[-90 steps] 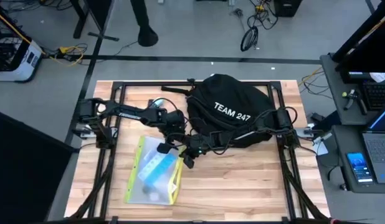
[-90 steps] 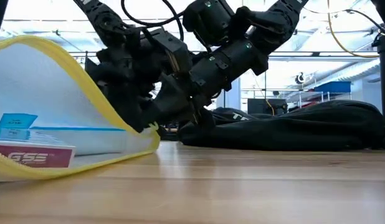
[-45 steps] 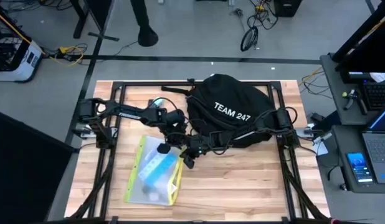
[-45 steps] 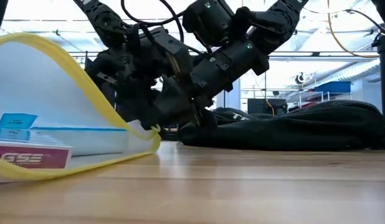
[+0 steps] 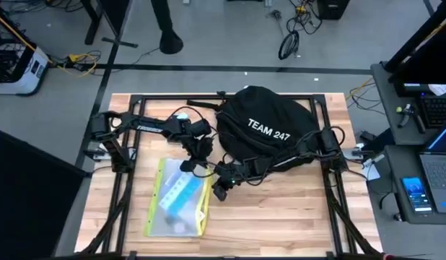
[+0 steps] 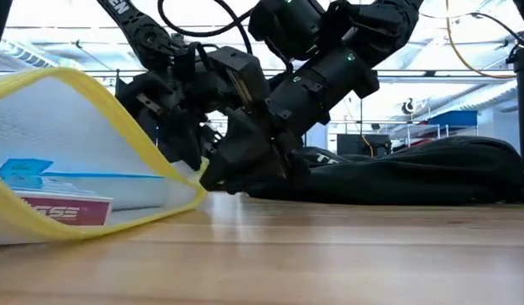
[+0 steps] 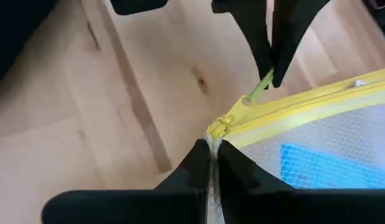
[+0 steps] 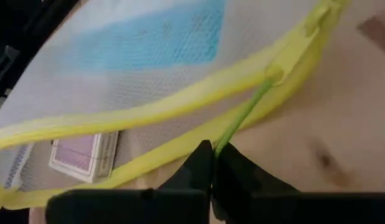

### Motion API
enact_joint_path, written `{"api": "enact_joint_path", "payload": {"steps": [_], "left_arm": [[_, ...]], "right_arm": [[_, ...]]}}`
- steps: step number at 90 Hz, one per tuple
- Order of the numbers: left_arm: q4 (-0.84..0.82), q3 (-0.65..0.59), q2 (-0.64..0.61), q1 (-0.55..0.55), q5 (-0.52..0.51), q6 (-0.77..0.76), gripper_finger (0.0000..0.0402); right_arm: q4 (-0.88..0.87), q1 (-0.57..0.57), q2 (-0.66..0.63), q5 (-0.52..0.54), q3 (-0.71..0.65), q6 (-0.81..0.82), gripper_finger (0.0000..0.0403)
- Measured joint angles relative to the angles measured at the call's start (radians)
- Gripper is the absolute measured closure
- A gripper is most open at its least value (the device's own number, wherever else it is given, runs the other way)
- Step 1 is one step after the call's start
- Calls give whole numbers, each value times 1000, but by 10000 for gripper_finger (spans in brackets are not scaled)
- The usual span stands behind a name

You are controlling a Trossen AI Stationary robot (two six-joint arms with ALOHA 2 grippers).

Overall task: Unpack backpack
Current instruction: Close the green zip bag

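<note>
1. Concrete floor with cables surrounds the wooden worktop (image 5: 281,217), and a laptop desk stands off to one side.

2. Largest on the worktop is the backpack (image 5: 270,126), black with white "TEAM 247" lettering, lying at the far middle, its lower edge just beside both grippers.

3. Next in size is the mesh pouch (image 5: 178,206), translucent with yellow zip edging, lying flat near the front left, well out of the backpack. A blue card and a small printed box show through the mesh.

4. Compared with a second ago, the pouch's near corner sits about as high in the low view and the box inside has slid a little toward the middle. In the high view the right gripper has moved a touch farther front, away from the left one.

5. The left gripper (image 7: 210,155) is pinched closed on the pouch's corner fabric just behind the yellow zip slider (image 7: 217,127).

6. The right gripper (image 8: 212,163) is clamped on the thin green pull cord (image 8: 242,118) tied to that slider.

7. My reading: the two grippers pulling apart means the zip is being drawn closed, one holding the pouch steady while the other tugs. The pouch itself is already unpacked; its contents look to be staying inside.
</note>
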Motion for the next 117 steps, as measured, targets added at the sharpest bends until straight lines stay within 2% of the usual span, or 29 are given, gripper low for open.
{"api": "enact_joint_path", "payload": {"steps": [12,39,62,95,107,117], "left_arm": [[3,0,0,15,28,-30,401],[8,0,0,41,52,-52,401],[-4,0,-1,112,46,-79,401],[-52,0,-1,247,8,-79,401],[-83,30,-1,256,7,-127,397],[-152,77,-1,226,5,-124,375]], "right_arm": [[-15,30,0,-30,-14,45,403],[-11,105,0,-15,-26,145,403],[-10,197,-4,-110,-26,290,403],[21,286,-10,-95,-27,470,403],[26,281,-10,-72,-27,465,403],[10,255,-15,-90,-27,398,402]]}}
